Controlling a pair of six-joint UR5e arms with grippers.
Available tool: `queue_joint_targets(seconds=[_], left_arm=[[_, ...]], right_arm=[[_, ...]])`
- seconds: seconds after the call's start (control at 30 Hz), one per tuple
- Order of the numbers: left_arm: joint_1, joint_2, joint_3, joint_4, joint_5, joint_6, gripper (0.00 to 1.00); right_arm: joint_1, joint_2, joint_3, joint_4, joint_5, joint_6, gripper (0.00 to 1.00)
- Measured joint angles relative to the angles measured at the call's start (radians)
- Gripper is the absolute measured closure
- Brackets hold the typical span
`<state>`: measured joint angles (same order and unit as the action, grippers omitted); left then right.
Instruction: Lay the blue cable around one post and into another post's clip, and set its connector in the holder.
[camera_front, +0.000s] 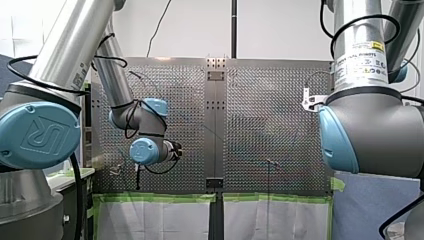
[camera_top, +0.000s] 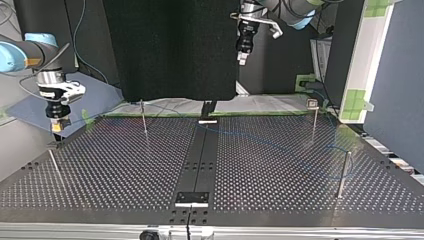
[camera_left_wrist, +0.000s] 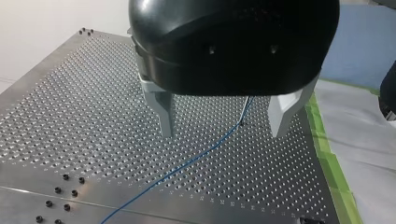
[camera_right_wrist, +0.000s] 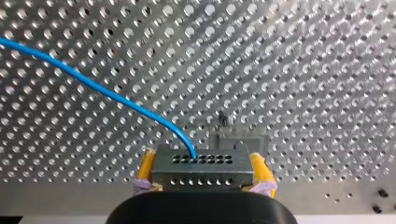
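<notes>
My right gripper (camera_right_wrist: 201, 155), with yellow pads, is shut on a grey connector (camera_right_wrist: 205, 175) that has rows of small holes. The blue cable (camera_right_wrist: 93, 86) leaves the connector's top and curves away over the perforated plate. A small pale holder (camera_right_wrist: 240, 137) sits just ahead of the connector. At the top view's left, my right gripper (camera_top: 57, 126) hangs just above a leaning post's top (camera_top: 52, 146). My left gripper (camera_left_wrist: 222, 135) is open and high above the table, with the blue cable (camera_left_wrist: 187, 163) lying under it. It (camera_top: 242, 57) hangs near the top view's upper middle.
Thin posts stand on the table: one at the back left (camera_top: 144, 119), one with a clip on top (camera_top: 313, 104) at the back right, one at the front right (camera_top: 342, 175). The cable (camera_top: 260, 140) loops near that last post. Green tape (camera_left_wrist: 327, 144) edges the plate.
</notes>
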<state>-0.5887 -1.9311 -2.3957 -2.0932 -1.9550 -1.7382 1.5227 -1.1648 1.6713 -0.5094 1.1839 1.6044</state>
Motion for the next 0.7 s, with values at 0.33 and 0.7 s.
queue_joint_targets(seconds=[0.33,0.7], left_arm=[[0.009,0.0,0.002,-0.012,-0.006,0.011,0.0],[0.011,0.0,0.007,-0.038,-0.04,0.022,0.0]], right_arm=[[0.007,0.001,0.011,-0.075,0.074,0.068,1.0],[-0.034,0.002,0.016,-0.171,0.115,0.123,1.0]])
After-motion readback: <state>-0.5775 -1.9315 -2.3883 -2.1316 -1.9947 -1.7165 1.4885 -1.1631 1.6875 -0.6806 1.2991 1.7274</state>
